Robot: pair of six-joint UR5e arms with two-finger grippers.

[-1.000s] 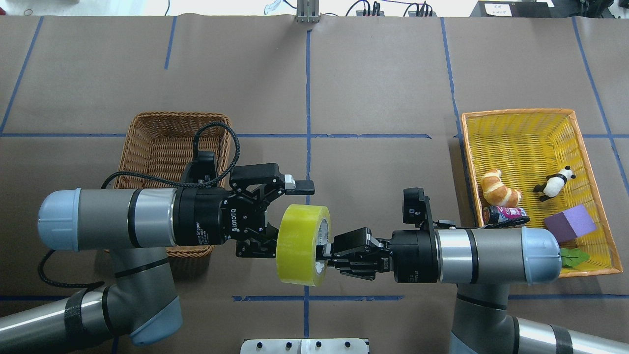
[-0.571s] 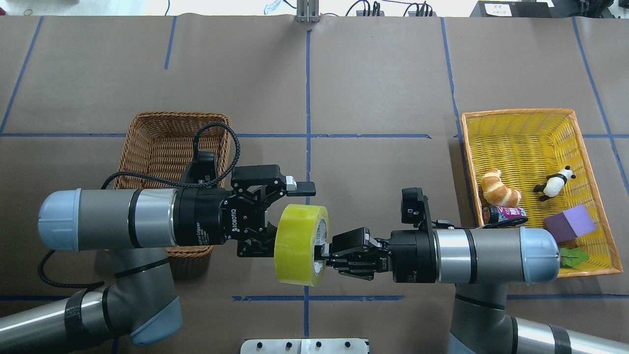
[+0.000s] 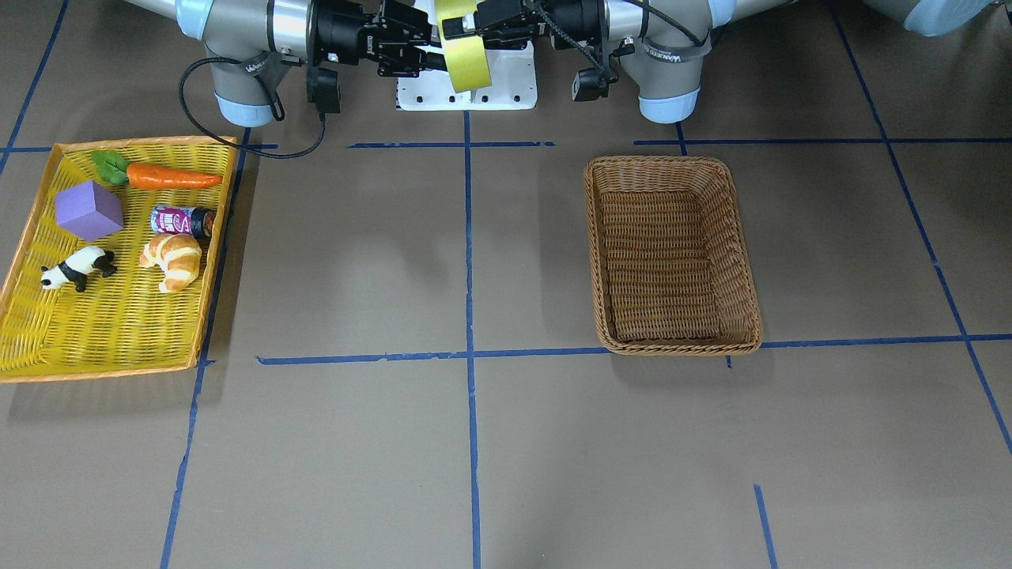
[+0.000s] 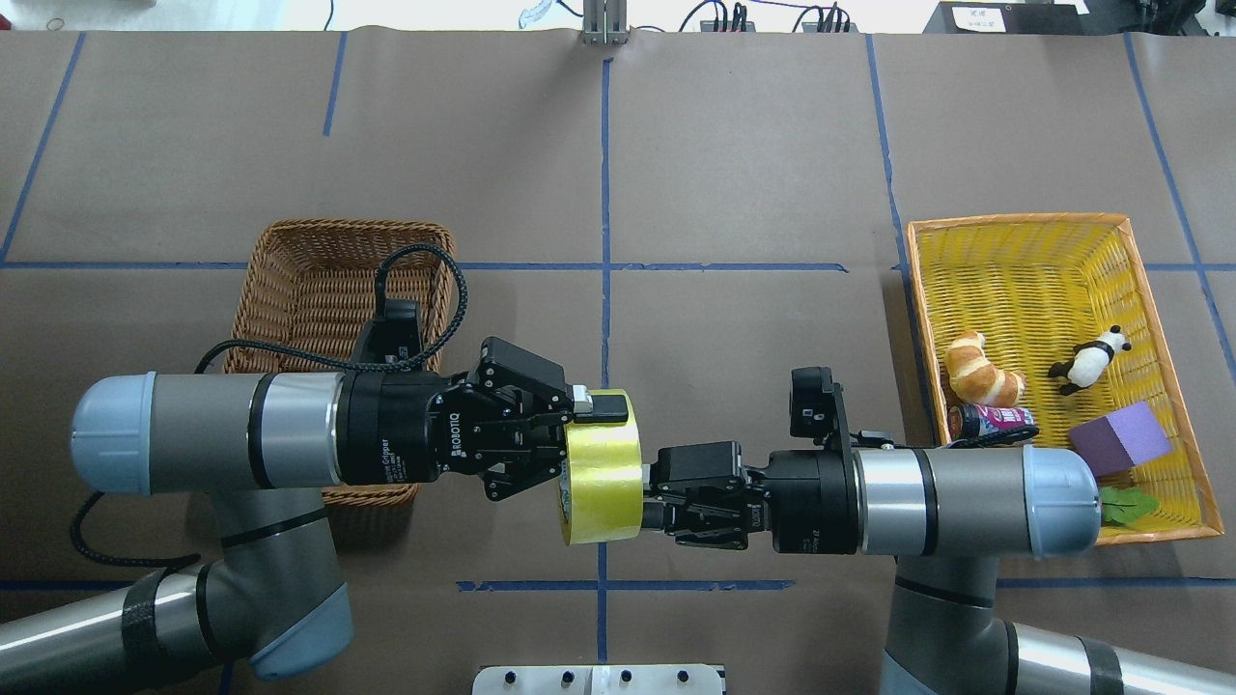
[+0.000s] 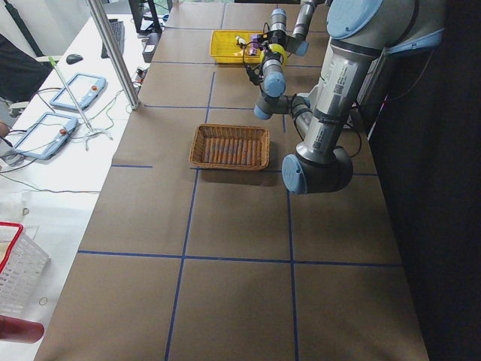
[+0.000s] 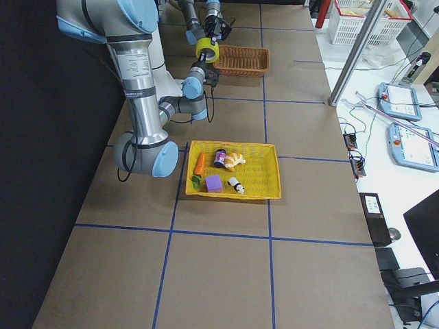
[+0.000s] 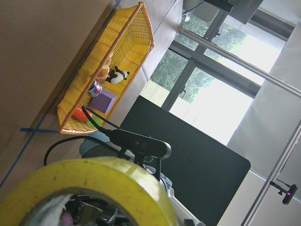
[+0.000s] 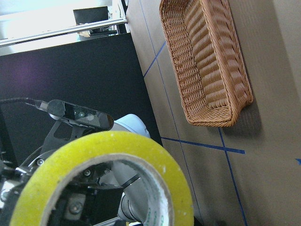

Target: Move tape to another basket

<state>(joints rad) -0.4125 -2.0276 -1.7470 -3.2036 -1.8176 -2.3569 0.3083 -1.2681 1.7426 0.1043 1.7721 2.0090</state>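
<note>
The yellow-green tape roll (image 4: 603,468) hangs in the air between my two grippers, above the table's near middle, seen edge-on from overhead. My left gripper (image 4: 584,449) is shut on it from the left, its upper finger lying over the roll's top edge. My right gripper (image 4: 657,487) is opening to let go of the roll's wall at the right side. The tape fills the bottom of the left wrist view (image 7: 94,183) and of the right wrist view (image 8: 117,150). The brown wicker basket (image 4: 338,227) stands empty behind the left arm, and its rim (image 3: 672,348) shows whole in the front view.
A flat yellow tray (image 4: 1024,224) at the right holds a croissant (image 4: 980,372), a panda figure (image 4: 1091,359), a purple block (image 4: 1120,436), a small bottle (image 4: 990,421) and a carrot (image 3: 170,177). The left arm overhangs the basket's near end.
My left gripper has gone from wide open beside the tape to shut on it. The roll has turned from tilted, core face showing, to edge-on. The right arm has barely moved.
</note>
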